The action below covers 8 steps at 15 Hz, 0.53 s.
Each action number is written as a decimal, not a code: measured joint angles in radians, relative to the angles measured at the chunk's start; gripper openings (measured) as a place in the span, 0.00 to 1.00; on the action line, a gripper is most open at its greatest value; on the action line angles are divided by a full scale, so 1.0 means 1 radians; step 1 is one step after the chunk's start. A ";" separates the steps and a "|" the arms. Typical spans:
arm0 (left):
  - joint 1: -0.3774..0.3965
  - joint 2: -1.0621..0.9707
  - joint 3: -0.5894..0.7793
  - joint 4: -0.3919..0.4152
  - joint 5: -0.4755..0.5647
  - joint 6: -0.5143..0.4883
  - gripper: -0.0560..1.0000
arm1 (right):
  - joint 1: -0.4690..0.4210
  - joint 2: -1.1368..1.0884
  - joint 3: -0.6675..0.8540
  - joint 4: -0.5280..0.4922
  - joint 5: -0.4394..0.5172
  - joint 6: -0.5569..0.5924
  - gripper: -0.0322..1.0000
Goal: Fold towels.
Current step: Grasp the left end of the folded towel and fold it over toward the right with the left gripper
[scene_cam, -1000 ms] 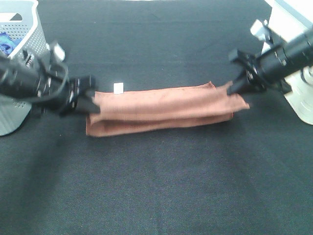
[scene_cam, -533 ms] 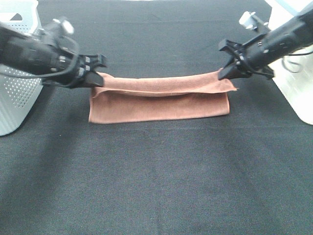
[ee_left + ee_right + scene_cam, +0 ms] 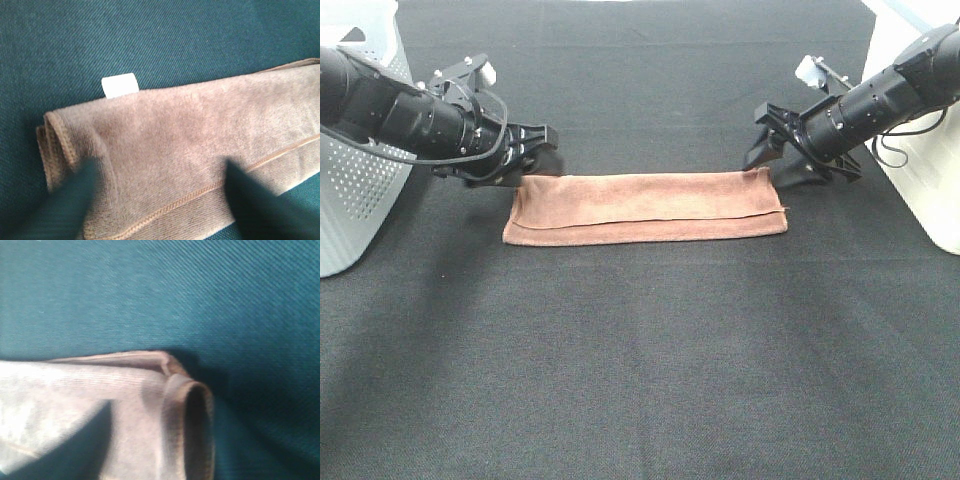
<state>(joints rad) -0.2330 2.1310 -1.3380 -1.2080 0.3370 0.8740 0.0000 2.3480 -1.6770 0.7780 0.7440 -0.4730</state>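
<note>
Left jaws stood apart in the exterior high view, poised at the left end of the towel [image 3: 650,205]. The right jaws were likewise spread just at its right end, and neither pair was clamped on the cloth. The towel lay folded into a long narrow strip, flat on the black worktop [image 3: 640,380], running parallel to the far edge and somewhat nearer that edge than the near one. A white perforated basket [image 3: 350,220] stood at the far left corner and another white container [image 3: 935,215] at the right edge. In the left wrist view, two blurred dark fingers [image 3: 70,210] stood wide apart over the towel [image 3: 190,140], whose stitched hem showed, and a small white tag [image 3: 120,85] poked from its edge onto the worktop. In the right wrist view, the towel [image 3: 125,390] showed its layered, hemmed end lying on the worktop; the jaws themselves could not be clearly made out there.
</note>
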 joint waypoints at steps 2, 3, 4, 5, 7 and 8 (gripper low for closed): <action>0.003 -0.006 0.000 0.017 -0.003 -0.007 0.78 | 0.000 -0.009 0.000 -0.046 0.031 0.024 0.70; 0.007 -0.012 0.000 0.046 -0.004 -0.045 0.80 | 0.000 -0.027 0.000 -0.097 0.065 0.063 0.71; 0.015 -0.014 0.000 0.092 0.004 -0.115 0.80 | 0.000 -0.042 0.000 -0.159 0.102 0.123 0.72; 0.025 -0.014 0.000 0.150 0.009 -0.209 0.80 | 0.000 -0.052 0.000 -0.211 0.140 0.176 0.72; 0.042 -0.005 0.000 0.287 0.037 -0.415 0.81 | 0.000 -0.053 0.000 -0.286 0.191 0.236 0.72; 0.046 0.014 -0.001 0.371 0.057 -0.502 0.81 | 0.000 -0.053 0.000 -0.289 0.191 0.243 0.72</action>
<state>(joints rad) -0.1870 2.1450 -1.3390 -0.8370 0.3940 0.3720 0.0000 2.2950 -1.6770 0.4890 0.9350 -0.2300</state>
